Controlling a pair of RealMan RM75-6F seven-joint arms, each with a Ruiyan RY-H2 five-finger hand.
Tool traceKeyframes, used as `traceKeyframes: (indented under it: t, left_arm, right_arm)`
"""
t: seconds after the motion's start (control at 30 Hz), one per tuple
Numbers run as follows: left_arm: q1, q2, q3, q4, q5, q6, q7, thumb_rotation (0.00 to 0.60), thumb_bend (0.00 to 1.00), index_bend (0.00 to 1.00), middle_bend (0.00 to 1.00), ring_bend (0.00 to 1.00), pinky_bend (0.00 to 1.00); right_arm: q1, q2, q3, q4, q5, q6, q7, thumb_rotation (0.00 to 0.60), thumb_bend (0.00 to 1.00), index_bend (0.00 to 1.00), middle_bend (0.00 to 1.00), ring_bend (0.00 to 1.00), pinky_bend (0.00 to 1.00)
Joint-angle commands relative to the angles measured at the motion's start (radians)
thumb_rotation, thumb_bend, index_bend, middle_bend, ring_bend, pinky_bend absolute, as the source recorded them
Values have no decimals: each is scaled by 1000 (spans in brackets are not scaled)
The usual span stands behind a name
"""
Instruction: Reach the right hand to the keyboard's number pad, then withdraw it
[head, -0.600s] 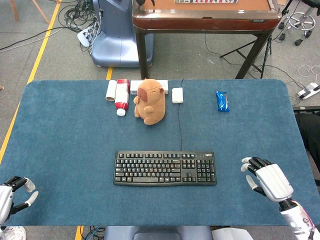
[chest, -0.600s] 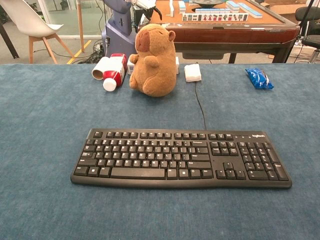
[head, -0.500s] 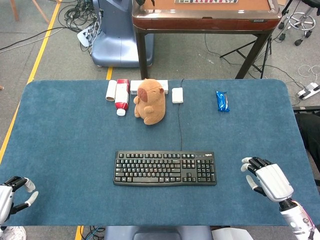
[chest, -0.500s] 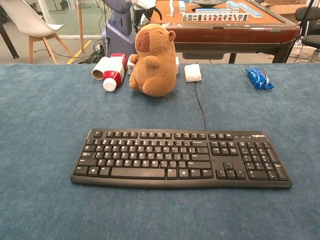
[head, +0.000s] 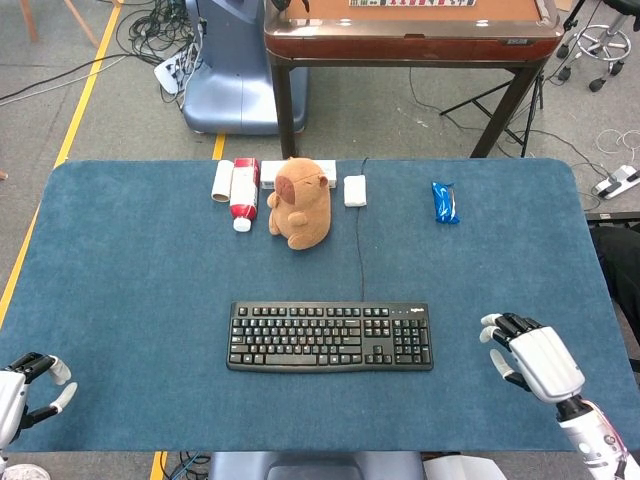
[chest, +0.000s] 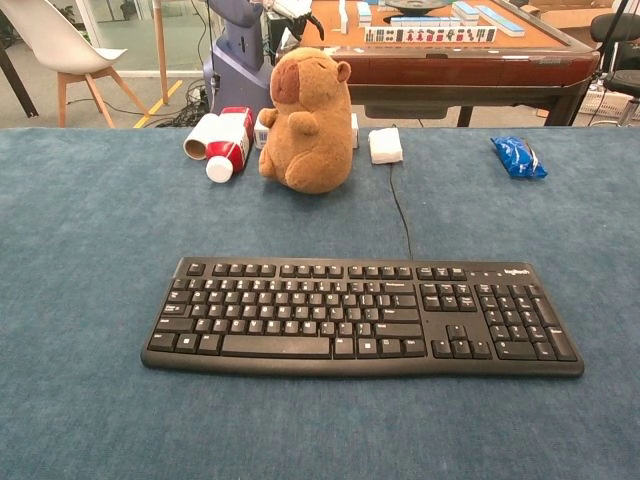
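Observation:
A black keyboard lies at the middle front of the blue table, its number pad at the right end. The chest view shows the keyboard and number pad close up, with no hand over them. My right hand hovers to the right of the keyboard, a short gap from the number pad, fingers slightly curled and apart, holding nothing. At the table's front left corner my left hand is partly cut off, empty with fingers apart.
A brown capybara plush sits behind the keyboard, with a red and white bottle, a white tube and a white box near it. A blue packet lies at the back right. The keyboard's cable runs back.
My right hand has shifted very slightly left toward the keyboard. My left hand has not moved. Nothing else has moved.

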Motion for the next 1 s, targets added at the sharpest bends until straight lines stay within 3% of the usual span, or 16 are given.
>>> traceKeyframes:
  t: [0.03, 0.23, 0.3, 0.47, 0.6, 1.0]
  left_arm:
    - [0, 0, 0, -1, 1, 2, 0, 600, 224, 588, 628, 469, 793]
    - [2, 1, 1, -3, 4, 7, -2, 600, 224, 588, 628, 469, 793]
    - [2, 2, 1, -4, 5, 8, -3, 600, 224, 588, 628, 469, 793]
    - [2, 2, 1, -3, 6, 8, -7, 600, 224, 587, 628, 469, 793]
    - [3, 4, 1, -3, 8, 13, -12, 600, 224, 588, 628, 469, 793]
    - [3, 6, -2, -1, 3, 13, -21, 600, 224, 588, 628, 469, 793]
  right_arm:
    - [7, -6, 4, -1, -3, -6, -5, 600, 503, 439, 384, 317, 625]
    - [43, -15, 23, -37, 4, -59, -82, 600, 517, 439, 663, 588, 869]
    - [57, -16, 32, -65, 5, -79, -136, 600, 564, 439, 774, 695, 954]
    - [97, -30, 55, -122, 15, -139, -253, 600, 666, 439, 932, 850, 1000]
    - [141, -48, 77, -154, 54, -219, -316, 600, 722, 439, 993, 921, 1000]
    - [242, -147, 122, -151, 174, -371, -432, 600, 869, 439, 1000, 981, 1000]
